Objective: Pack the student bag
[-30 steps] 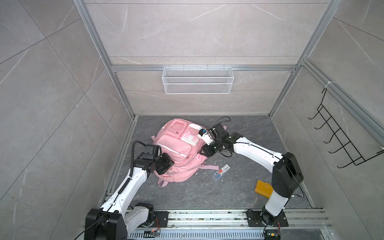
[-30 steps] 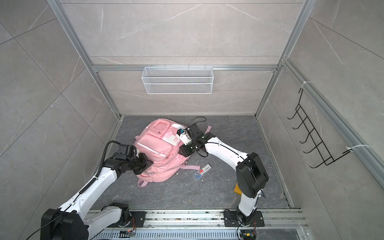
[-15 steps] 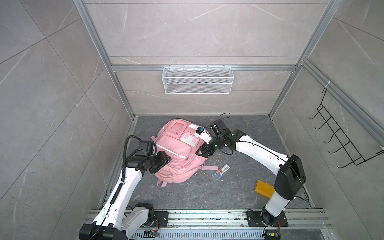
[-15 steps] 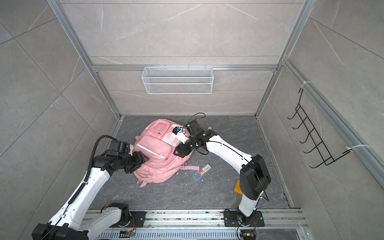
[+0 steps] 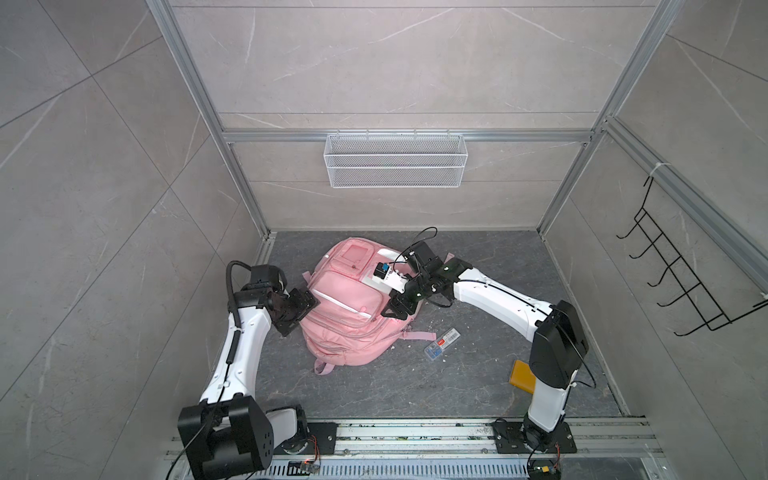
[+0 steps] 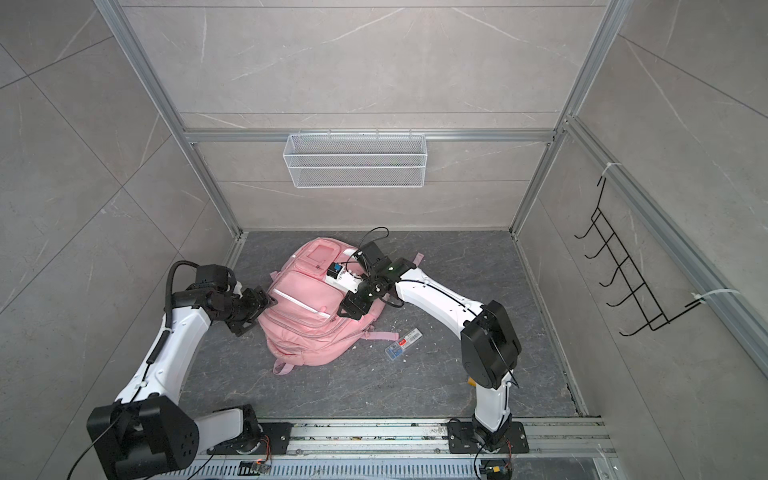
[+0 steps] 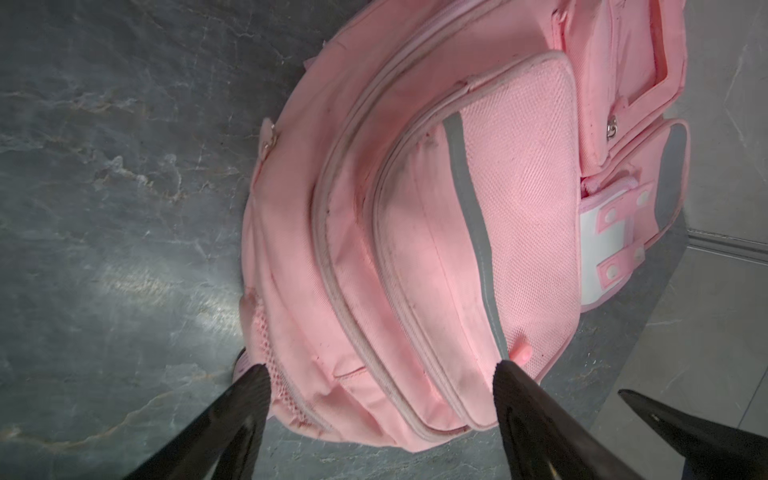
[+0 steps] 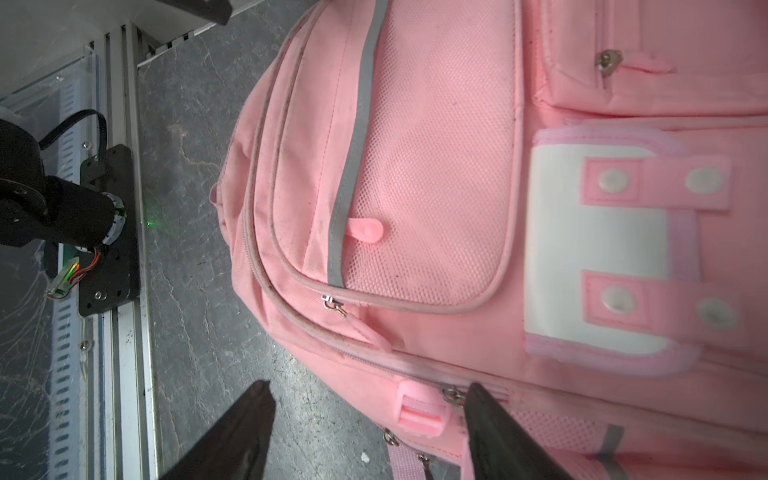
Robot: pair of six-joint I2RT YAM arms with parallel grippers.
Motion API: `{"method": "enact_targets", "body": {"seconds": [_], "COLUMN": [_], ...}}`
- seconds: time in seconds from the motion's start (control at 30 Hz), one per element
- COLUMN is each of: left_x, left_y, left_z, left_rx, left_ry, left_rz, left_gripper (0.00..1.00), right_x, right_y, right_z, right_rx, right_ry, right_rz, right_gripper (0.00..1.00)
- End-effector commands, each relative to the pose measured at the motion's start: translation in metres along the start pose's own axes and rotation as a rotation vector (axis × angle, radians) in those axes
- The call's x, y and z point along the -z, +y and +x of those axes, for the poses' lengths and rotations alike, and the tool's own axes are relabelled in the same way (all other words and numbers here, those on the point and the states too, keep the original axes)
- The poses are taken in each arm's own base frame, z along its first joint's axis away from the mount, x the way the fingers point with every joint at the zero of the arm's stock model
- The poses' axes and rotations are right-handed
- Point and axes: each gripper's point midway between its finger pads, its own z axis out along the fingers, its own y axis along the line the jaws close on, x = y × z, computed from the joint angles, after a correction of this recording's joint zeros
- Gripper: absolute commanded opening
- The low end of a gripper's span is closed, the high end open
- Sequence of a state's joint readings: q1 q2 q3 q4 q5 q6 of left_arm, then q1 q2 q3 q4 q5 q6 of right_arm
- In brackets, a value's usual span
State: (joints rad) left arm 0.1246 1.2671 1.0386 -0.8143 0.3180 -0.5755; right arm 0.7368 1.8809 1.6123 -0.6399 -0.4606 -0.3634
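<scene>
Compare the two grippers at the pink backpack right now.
In both top views the left gripper sits at the student bag's left edge, the right gripper at its right edge. The left jaws span the bag's zipped end; the right jaws flank a pink buckle, one over bare floor. Both stand open, holding nothing.

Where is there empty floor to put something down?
Bare floor runs between the bag and the front rail. More lies behind the right arm, toward the back wall. It is crowded at the bag's sides, by the left gripper and right gripper, and a small case lies beside it.
</scene>
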Motion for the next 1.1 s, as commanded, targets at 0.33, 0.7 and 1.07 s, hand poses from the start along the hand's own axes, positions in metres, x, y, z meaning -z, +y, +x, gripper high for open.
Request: {"method": "enact_targets", "body": {"seconds": [0.33, 0.7, 1.07], "left_x": [-0.022, -0.03, -0.033], "left_y": [-0.012, -0.004, 0.005], "left_z": [-0.011, 0.007, 0.016], "left_rx": [-0.1, -0.079, -0.062], "left_ry": [0.053, 0.093, 0.112], "left_rz": [0.054, 0.072, 0.056], "left_gripper": [0.83, 0.75, 0.68], "right_x": [-0.031, -0.053, -0.067], "right_y": [-0.005, -0.013, -0.005], "right_z": [0.026, 0.027, 0.041], "right_rx": [0.11, 0.137, 0.123], "right_ry": [0.134, 0.184, 0.237], "right_rz": [-0.001, -0.021, -0.079], "right_gripper": [0.7, 0.7, 0.56]}}
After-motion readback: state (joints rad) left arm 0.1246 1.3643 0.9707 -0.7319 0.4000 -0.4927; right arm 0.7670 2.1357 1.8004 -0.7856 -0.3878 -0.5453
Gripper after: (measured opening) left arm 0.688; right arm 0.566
